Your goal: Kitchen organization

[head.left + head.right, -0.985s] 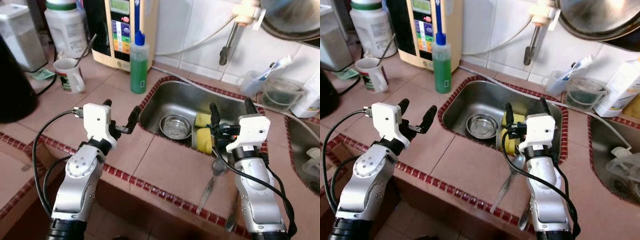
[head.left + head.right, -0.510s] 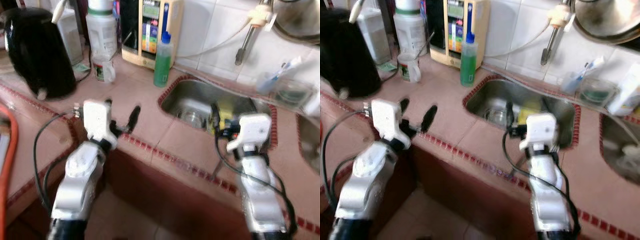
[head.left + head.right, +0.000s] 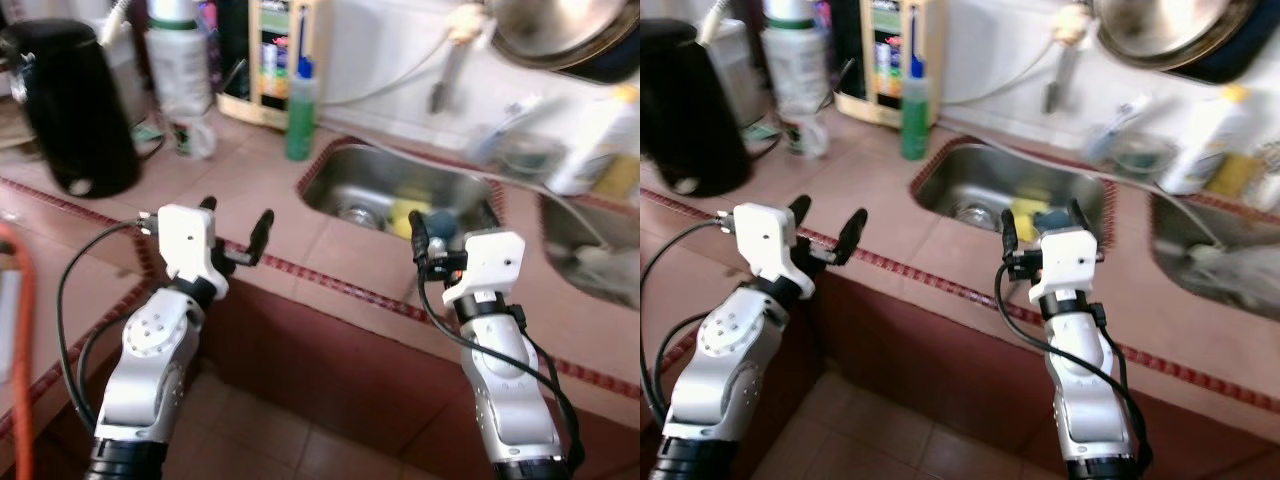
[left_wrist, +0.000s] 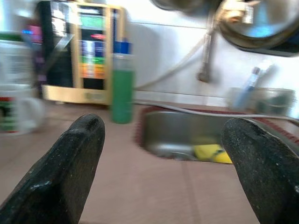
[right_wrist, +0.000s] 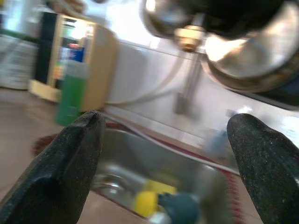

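While both claws are held apart and empty above the front edge of the table (image 3: 330,250), nothing is gripped yet. The left claw (image 3: 235,228) and right claw (image 3: 1038,222) are best brought closer and squared to the sink (image 3: 970,185) before any reach is made. Inside the sink a yellow sponge (image 3: 1028,208) and a small metal bowl (image 3: 357,213) are seen; a green bottle (image 3: 299,112) stands beside it.

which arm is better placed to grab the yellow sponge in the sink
Right. The right tool hangs open at the sink's near edge, facing the yellow sponge. The left tool, also open, is off over the counter edge.
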Robot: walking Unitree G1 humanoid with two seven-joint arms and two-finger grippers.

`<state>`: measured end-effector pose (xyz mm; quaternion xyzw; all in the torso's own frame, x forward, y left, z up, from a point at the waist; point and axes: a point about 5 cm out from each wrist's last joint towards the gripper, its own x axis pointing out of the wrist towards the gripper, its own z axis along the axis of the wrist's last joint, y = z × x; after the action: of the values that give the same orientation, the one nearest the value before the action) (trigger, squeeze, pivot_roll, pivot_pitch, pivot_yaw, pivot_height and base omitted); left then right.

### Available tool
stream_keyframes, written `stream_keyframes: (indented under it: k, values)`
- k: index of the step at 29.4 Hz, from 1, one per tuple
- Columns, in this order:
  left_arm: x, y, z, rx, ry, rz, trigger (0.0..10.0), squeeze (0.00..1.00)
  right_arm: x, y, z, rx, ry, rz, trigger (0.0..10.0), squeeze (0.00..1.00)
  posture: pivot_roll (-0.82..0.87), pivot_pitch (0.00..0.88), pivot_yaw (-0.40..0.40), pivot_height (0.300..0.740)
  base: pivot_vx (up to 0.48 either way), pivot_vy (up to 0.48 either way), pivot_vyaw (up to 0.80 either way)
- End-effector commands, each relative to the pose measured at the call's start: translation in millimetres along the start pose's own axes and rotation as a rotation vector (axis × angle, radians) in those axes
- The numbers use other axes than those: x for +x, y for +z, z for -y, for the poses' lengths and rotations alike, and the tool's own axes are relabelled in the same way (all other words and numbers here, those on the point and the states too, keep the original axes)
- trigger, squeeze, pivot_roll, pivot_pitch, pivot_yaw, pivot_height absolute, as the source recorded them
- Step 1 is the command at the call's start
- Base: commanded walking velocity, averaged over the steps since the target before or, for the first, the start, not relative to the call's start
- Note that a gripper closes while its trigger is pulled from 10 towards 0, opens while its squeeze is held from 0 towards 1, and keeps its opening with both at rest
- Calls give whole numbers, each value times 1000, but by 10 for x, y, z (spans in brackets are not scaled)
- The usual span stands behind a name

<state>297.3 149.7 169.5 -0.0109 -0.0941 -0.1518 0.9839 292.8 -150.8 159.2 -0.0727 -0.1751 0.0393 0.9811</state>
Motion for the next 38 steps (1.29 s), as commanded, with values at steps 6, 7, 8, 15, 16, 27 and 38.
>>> stream_keyframes:
  k: [6,7,8,15,16,27,38]
  values:
    - [37,41,66,6,-42,33,10000,0,36,-36,22,-10,0,-24,10000,0,50,0,-84,731,0,0,-695]
    - [37,41,66,6,-42,33,10000,0,36,-36,22,-10,0,-24,10000,0,50,0,-84,731,0,0,-681]
    - [35,40,69,11,-45,33,10000,0,38,-38,18,-10,2,-24,10000,0,51,0,-84,731,0,0,-669]
    - [31,44,80,23,-54,41,10000,0,46,-46,-3,-14,18,-25,10000,0,54,0,-89,731,0,0,-664]
    - [28,45,78,21,-56,44,10000,0,46,-48,-10,-15,22,-26,10000,0,55,0,-89,731,0,0,-663]
    - [36,44,78,6,-57,46,10000,0,35,-25,-46,-9,46,-1,10000,0,52,0,-90,731,0,-269,-119]
    - [22,28,87,-2,-58,41,10000,0,30,-28,-44,-12,58,-4,10000,0,53,0,-96,731,0,-291,0]
